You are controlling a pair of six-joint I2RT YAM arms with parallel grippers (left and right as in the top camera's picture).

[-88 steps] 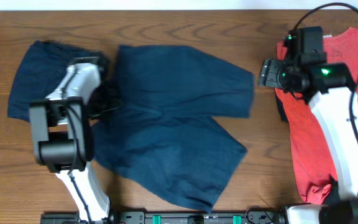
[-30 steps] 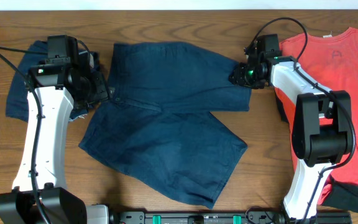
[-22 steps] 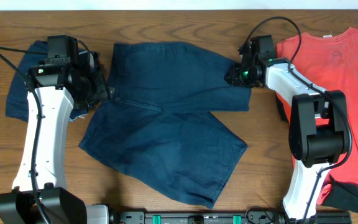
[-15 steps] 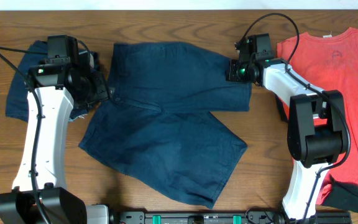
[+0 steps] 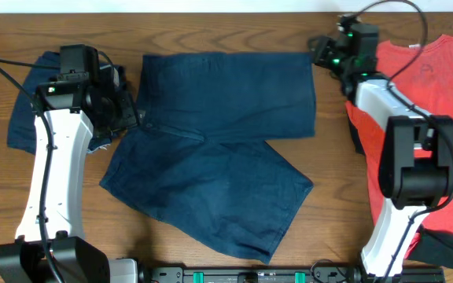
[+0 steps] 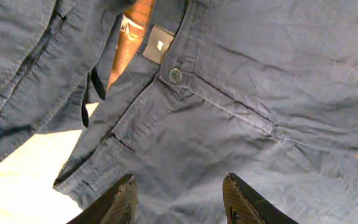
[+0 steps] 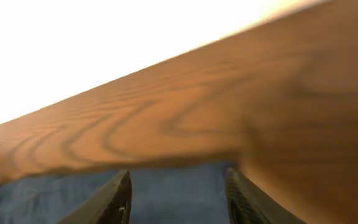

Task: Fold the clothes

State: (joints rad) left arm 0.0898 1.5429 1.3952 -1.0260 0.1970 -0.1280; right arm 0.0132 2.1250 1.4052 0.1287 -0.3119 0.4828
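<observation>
Navy-blue shorts (image 5: 219, 149) lie spread flat in the middle of the table, waistband to the left. My left gripper (image 5: 127, 116) hovers open over the waistband. In the left wrist view the open fingers (image 6: 180, 200) frame the cloth below the button (image 6: 175, 75) and the pale square label (image 6: 158, 48). My right gripper (image 5: 319, 52) is at the far right corner of the upper leg, and its fingers (image 7: 178, 198) are open with blue cloth (image 7: 166, 186) lying between them. A coral-red T-shirt (image 5: 435, 118) lies at the right, under the right arm.
A second pair of navy shorts (image 5: 30, 98) lies bunched at the far left, behind the left arm. A dark garment (image 5: 451, 253) shows at the bottom right corner. The table's far edge (image 5: 226, 9) runs close behind the shorts.
My right gripper moved from the upper leg's hem toward the table's far edge, and that corner of the shorts now lies squared and farther back. The left arm has risen and its gripper has opened.
</observation>
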